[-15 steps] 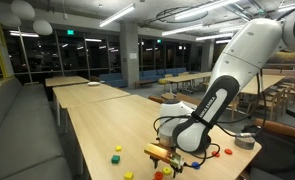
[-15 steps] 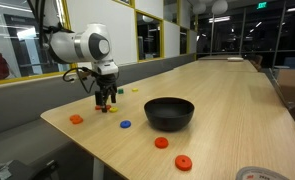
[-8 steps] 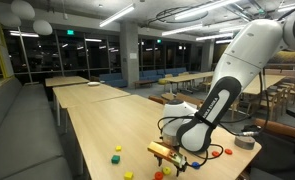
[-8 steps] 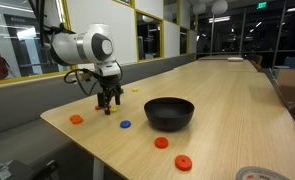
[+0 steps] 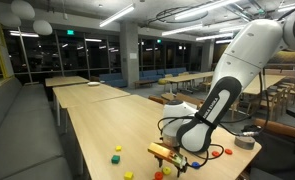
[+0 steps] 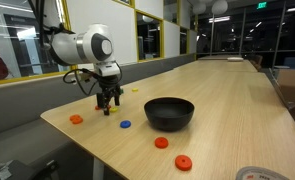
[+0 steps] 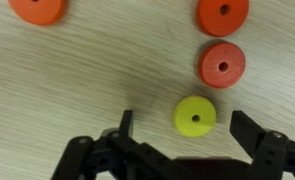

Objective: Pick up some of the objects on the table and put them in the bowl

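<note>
Gripper [image 7: 184, 128] hangs wide open just above the table [image 6: 222, 105] near its corner, jaws straddling one yellow disc [image 7: 195, 117], so we judge a pinch comes next; bowl [image 6: 169, 112] sits apart, further in from the end edge.

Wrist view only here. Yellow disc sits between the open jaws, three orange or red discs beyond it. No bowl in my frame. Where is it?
Observer: In an exterior view the black bowl stands on the table, off to one side of the gripper and not touching it.
Operator: Anything lying between them?
Observer: One blue disc, flat on the table between gripper and bowl.
Operator: Bowl loaded?
Observer: Nothing shows above its rim; the inside is too dark to tell more.
</note>
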### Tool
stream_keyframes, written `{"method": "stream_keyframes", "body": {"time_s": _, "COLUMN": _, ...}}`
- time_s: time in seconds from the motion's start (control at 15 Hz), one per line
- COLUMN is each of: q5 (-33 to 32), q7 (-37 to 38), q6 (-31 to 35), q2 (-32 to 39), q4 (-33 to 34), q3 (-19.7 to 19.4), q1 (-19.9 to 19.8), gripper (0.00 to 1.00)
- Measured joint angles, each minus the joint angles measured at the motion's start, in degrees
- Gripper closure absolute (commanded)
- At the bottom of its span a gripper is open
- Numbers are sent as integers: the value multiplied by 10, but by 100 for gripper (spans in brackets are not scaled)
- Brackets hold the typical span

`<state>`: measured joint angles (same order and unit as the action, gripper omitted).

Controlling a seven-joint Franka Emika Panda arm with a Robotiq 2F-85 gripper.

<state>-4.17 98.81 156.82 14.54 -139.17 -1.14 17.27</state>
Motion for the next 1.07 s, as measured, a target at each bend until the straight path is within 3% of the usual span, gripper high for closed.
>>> {"method": "stream_keyframes", "body": {"time_s": 0.2, "q5": 0, "q7": -3, "q6": -1, "q2": 0, "q4": 0, "q3": 2, "q1": -2, "gripper": 0}}
{"method": "stream_keyframes", "body": {"time_s": 0.27, "q5": 0, "q7": -4, "q6": -1, "q2": 0, "q4": 1, "q3": 3, "q1": -4, "gripper": 25}}
{"method": "stream_keyframes", "body": {"time_s": 0.4, "q5": 0, "q7": -9, "q6": -2, "q2": 0, "q4": 1, "q3": 3, "q1": -5, "gripper": 32}}
{"method": "stream_keyframes", "body": {"time_s": 0.8, "q5": 0, "q7": -19, "q6": -12, "q2": -3, "q4": 3, "q3": 3, "q1": -8, "gripper": 80}}
{"method": "stream_keyframes", "body": {"time_s": 1.07, "q5": 0, "q7": -41, "q6": -25, "q2": -8, "q4": 6, "q3": 7, "q1": -10, "gripper": 81}}
